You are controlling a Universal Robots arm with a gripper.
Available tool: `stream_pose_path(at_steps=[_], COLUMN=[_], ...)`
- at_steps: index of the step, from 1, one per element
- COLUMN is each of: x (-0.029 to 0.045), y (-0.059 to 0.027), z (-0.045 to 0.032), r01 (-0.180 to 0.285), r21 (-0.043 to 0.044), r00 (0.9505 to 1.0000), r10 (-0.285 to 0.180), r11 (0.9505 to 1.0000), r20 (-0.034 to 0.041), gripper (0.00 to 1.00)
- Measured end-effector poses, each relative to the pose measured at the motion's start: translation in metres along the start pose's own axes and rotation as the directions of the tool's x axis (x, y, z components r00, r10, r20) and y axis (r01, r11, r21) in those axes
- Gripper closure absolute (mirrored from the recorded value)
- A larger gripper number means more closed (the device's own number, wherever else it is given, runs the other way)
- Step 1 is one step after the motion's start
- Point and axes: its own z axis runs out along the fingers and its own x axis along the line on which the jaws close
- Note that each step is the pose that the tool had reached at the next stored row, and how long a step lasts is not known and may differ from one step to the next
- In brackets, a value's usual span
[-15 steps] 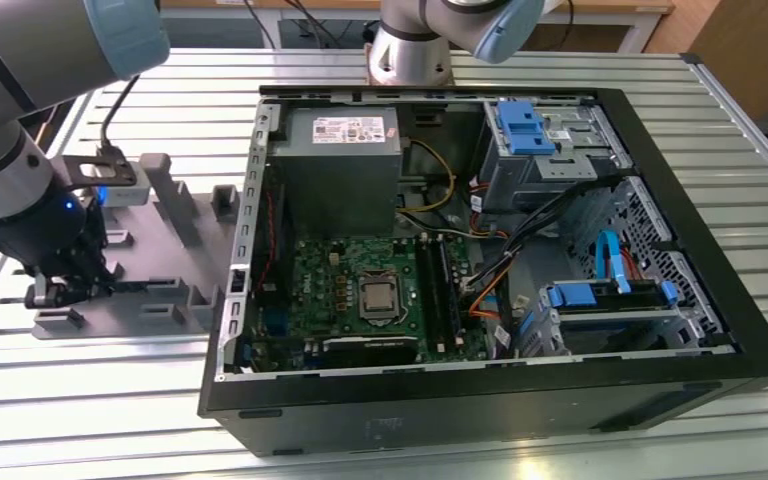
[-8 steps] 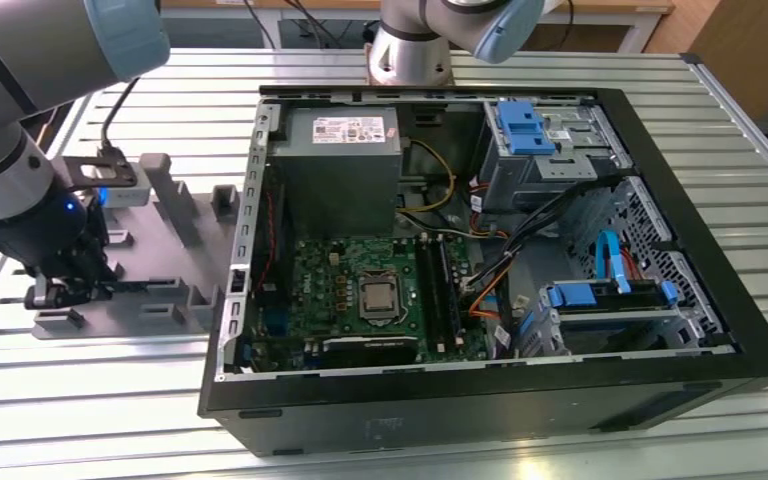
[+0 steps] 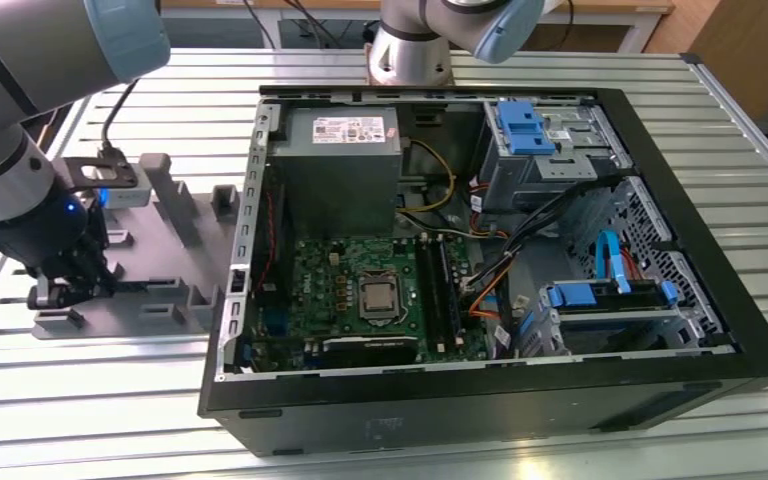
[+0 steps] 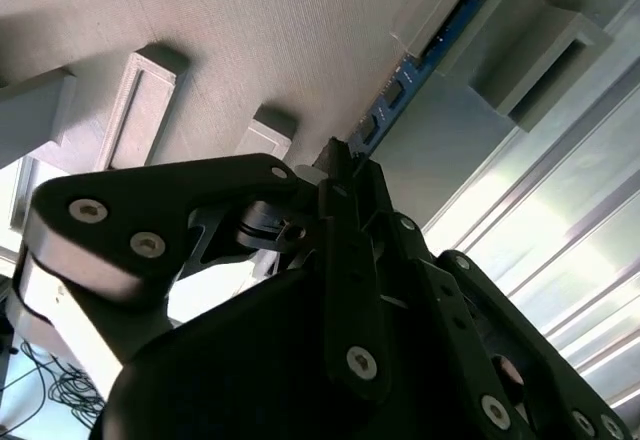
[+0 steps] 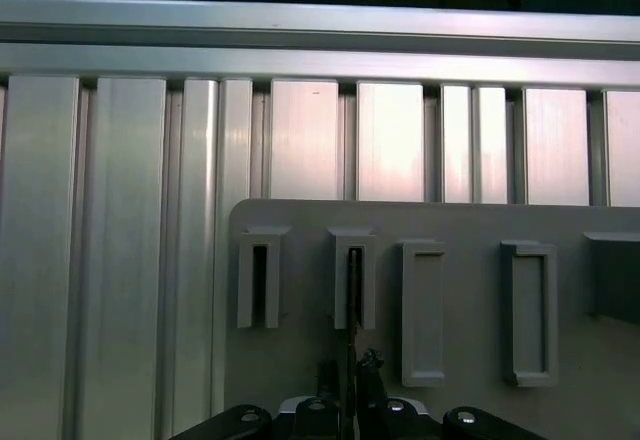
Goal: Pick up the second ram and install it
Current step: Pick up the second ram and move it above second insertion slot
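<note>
The slatted aluminium desk point(image 3: 758, 150) carries an open black tower computer case point(image 3: 491, 400) on the exterior view's right. A flat grey plastic fixture block point(image 3: 171, 215) with raised slot holders sits on the exterior view's left, just beside the case. A green motherboard point(image 3: 344, 265) lies inside the case, and its long black memory slots point(image 3: 440, 290) are well apart from the fixture block. The grey robot arm point(image 3: 11, 120) reaches down over the fixture block, and its black hand point(image 3: 71, 285) sits at the holders on the block's side away from the case. The second ram point(image 4: 425, 60), a slim flat memory stick with a blue board and dark chips, stands on edge in one of these holders. The governing relation is alignment. In the first wrist view the stick point(image 5: 353, 280) appears edge-on as a thin dark line that runs straight into the gap of the hand point(image 5: 348, 365), so its flat faces turn toward the two fingers. In the second wrist view its long axis runs away from the hand point(image 4: 335, 165), along the line of holders. The hand is drawn narrow, with its fingers closed on the near end of the stick. The stick is judged to be gripped but not yet lifted out.
</note>
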Motion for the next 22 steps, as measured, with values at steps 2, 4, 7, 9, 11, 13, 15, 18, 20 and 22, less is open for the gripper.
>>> stream_pose_path(at_steps=[2, 4, 7, 9, 11, 13, 15, 18, 20, 22], x=[0.0000, 0.0000, 0.0001, 0.0001, 0.0001, 0.0001, 0.0001, -0.0001, -0.0002, -0.0004], y=[0.0000, 0.0000, -0.0001, -0.0001, -0.0002, -0.0002, -0.0002, -0.0003, -0.0002, -0.0005], z=[0.0002, 0.0004, 0.0006, 0.0008, 0.0010, 0.0011, 0.0016, 0.0017, 0.0018, 0.0019], r01=[0.000, 0.000, 0.000, 0.000, 0.000, 0.000, 0.000, -0.004, -0.005, -0.005], r21=[0.0000, -0.0001, -0.0001, -0.0001, -0.0001, -0.0001, 0.0003, 0.0002, 0.0003, 0.0004], r00=[1.0000, 1.0000, 1.0000, 1.0000, 1.0000, 1.0000, 1.0000, 1.0000, 1.0000, 1.0000], r10=[0.000, 0.000, 0.000, 0.000, 0.000, 0.000, 0.000, 0.004, 0.005, 0.005], r11=[1.0000, 1.0000, 1.0000, 1.0000, 1.0000, 1.0000, 1.0000, 1.0000, 1.0000, 1.0000], r20=[0.0004, 0.0004, 0.0003, 0.0003, 0.0003, 0.0003, 0.0007, 0.0006, 0.0006, 0.0007], gripper=[0.78, 0.80, 0.86, 0.86, 0.86, 0.86, 0.85, 0.79, 0.79, 0.79])
